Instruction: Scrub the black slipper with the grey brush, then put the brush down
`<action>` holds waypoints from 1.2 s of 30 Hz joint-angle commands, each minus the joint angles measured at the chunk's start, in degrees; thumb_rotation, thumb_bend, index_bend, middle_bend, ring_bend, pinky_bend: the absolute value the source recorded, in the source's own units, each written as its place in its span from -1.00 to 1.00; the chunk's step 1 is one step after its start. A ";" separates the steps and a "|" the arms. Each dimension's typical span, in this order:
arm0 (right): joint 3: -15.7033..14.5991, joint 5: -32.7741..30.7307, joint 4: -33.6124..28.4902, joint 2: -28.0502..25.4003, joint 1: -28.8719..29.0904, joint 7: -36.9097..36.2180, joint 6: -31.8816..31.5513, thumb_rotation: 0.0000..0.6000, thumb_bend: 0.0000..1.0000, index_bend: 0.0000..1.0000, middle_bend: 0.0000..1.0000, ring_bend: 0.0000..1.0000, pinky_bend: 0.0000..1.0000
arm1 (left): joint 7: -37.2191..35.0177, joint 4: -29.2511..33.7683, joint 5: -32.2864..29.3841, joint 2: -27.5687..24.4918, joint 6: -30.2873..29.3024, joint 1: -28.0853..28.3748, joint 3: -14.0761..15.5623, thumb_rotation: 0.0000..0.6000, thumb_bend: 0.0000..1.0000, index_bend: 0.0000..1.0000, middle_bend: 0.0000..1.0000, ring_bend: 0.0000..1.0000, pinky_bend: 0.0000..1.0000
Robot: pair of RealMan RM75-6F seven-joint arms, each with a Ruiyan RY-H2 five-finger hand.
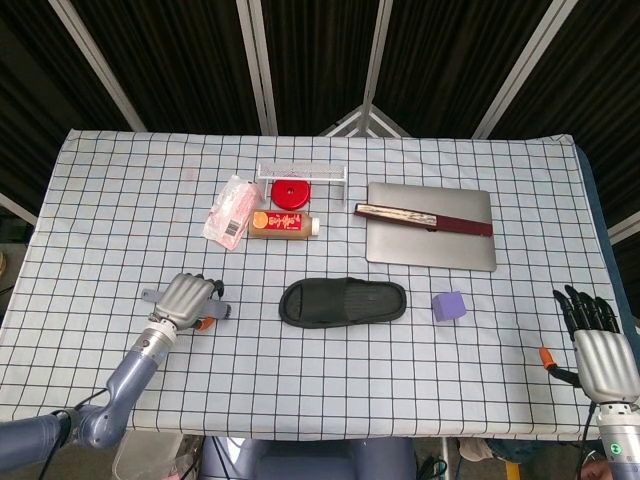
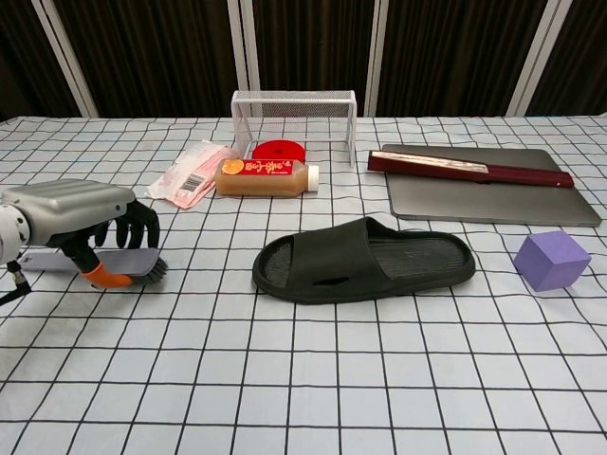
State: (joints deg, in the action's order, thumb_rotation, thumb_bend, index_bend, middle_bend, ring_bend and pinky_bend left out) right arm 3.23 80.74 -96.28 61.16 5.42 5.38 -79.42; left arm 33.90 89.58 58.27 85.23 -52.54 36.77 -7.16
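Note:
The black slipper (image 1: 343, 301) (image 2: 365, 259) lies flat near the middle of the checked table, toe to the left. Well to its left, my left hand (image 1: 185, 297) (image 2: 81, 213) grips the grey brush (image 2: 133, 263) with fingers curled over its top. The brush sits low at the cloth, its bristled end toward the slipper and its handle (image 1: 150, 295) sticking out to the left. A wide gap separates brush and slipper. My right hand (image 1: 598, 340) hangs off the table's front right corner, fingers spread and holding nothing; the chest view does not show it.
Behind the slipper are a brown bottle (image 1: 283, 223) (image 2: 266, 177), a pink packet (image 1: 232, 211), a white wire rack (image 1: 302, 173) and a red disc (image 1: 288, 193). A grey slab (image 1: 430, 240) with a dark red fan (image 1: 425, 217) lies back right. A purple cube (image 1: 449, 305) (image 2: 552, 259) sits right of the slipper.

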 commanded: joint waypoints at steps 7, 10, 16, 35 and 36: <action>-0.24 0.82 -0.14 0.28 0.13 0.93 -0.20 0.74 -0.18 -1.00 -1.00 -1.00 -1.00 | 0.80 -0.48 -0.59 0.45 -1.11 0.91 0.19 1.00 0.00 -0.05 0.13 -0.05 0.05; -0.31 1.06 -0.20 0.29 0.06 0.96 -0.39 0.75 -0.18 -1.00 -1.00 -1.00 -1.00 | 0.65 0.42 -1.77 0.17 -0.63 1.22 0.02 1.00 0.03 -0.03 0.14 -0.05 0.06; -0.71 2.07 -0.43 0.28 -0.07 1.16 -0.78 0.74 -0.18 -1.00 -1.00 -1.00 -1.00 | 2.49 2.10 -3.91 -1.04 -0.55 2.51 -0.16 1.00 0.14 0.06 0.22 0.02 0.13; -5.10 13.14 -3.01 2.56 0.10 6.52 -2.07 0.75 -0.18 -1.00 -1.00 -1.00 -1.00 | 8.30 14.59 -31.37 -9.85 6.45 14.00 -4.12 1.00 0.22 0.07 0.23 0.04 0.16; -5.21 13.67 -3.10 2.85 0.32 7.24 -1.83 0.75 -0.18 -1.00 -1.00 -1.00 -1.00 | 8.83 15.14 -34.01 -10.52 6.94 15.46 -4.34 1.00 0.22 0.07 0.23 0.04 0.16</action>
State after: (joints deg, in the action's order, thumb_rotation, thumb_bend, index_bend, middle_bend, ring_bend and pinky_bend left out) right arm -1.35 93.00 -98.96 63.23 5.27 11.24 -81.51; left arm 40.84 102.20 30.77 77.32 -47.89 48.01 -10.67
